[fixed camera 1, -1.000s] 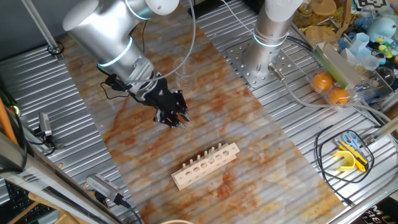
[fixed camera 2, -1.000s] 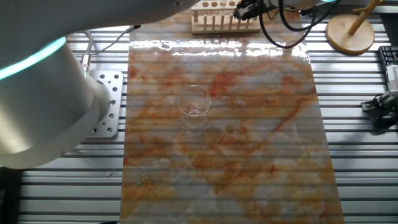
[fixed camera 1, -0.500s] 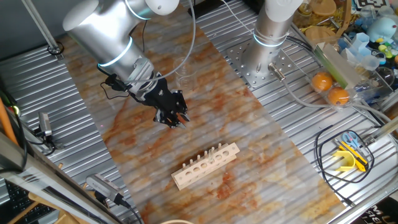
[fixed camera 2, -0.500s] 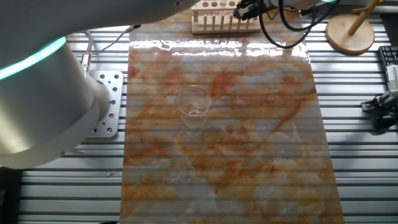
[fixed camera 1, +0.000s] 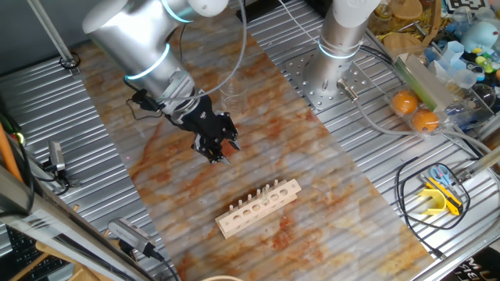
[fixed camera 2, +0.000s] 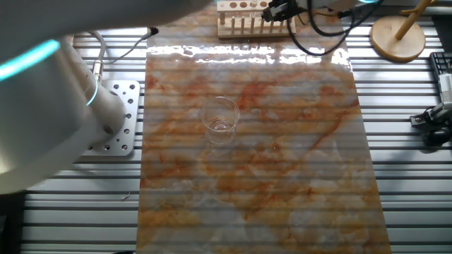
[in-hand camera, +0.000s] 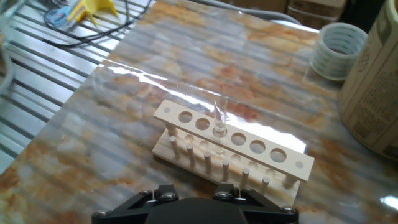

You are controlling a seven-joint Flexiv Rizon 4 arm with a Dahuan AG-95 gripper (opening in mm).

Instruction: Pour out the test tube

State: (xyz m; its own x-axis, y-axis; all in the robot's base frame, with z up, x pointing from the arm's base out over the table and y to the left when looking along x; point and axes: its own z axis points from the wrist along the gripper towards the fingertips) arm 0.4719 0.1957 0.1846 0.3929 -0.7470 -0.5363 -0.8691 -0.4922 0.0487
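Note:
The test tube (in-hand camera: 219, 117) is a thin clear glass tube standing upright in the third hole of the pale wooden rack (in-hand camera: 169, 112). The rack lies on the marbled mat, near its front in one fixed view (fixed camera 1: 258, 209) and at the top edge in the other fixed view (fixed camera 2: 254, 27). My gripper (fixed camera 1: 217, 150) hangs above the mat, up-left of the rack and apart from it, open and empty. In the other fixed view the gripper (fixed camera 2: 277, 10) is over the rack's right end. In the hand view only its black base shows. A clear glass beaker (fixed camera 1: 232, 91) (fixed camera 2: 220, 120) stands mid-mat.
A second arm's base (fixed camera 1: 336, 47) stands on a plate beside the mat. Two oranges (fixed camera 1: 414, 109), cables and a yellow tool (fixed camera 1: 441, 197) lie at the right. A tape roll (in-hand camera: 339, 45) and a large printed cylinder (in-hand camera: 379, 81) stand past the rack. A wooden stand (fixed camera 2: 399, 32) is nearby.
The arm has shifted slightly, but the gripper has stayed about where it was. The tube, rack and beaker have not moved.

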